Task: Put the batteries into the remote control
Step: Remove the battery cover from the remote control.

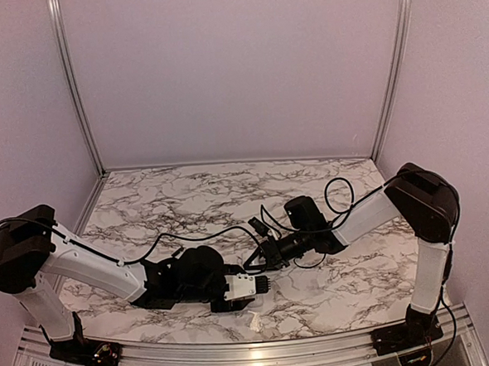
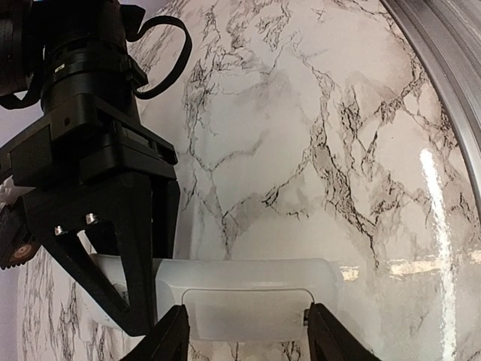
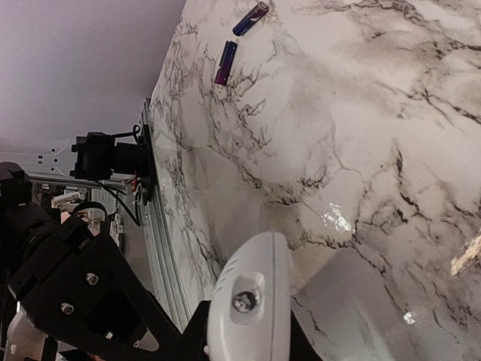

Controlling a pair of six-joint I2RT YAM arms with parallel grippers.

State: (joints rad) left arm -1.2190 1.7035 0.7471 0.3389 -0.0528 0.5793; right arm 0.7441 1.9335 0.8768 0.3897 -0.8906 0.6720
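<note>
One remote (image 2: pixel 248 297) was near the table's (image 2: pixel 301 113) front edge, between the two arms. The right gripper (image 2: pixel 124 312) was clamped on one end of it. The left gripper (image 2: pixel 246 331) had its two fingers (image 2: pixel 174 335) apart in front of the remote's plain panel; whether they touched it could not be told. Two batteries lay bare on the marble, well away from the remote: one battery (image 3: pixel 250 19) near the other battery (image 3: pixel 226 62), not touching.
</note>
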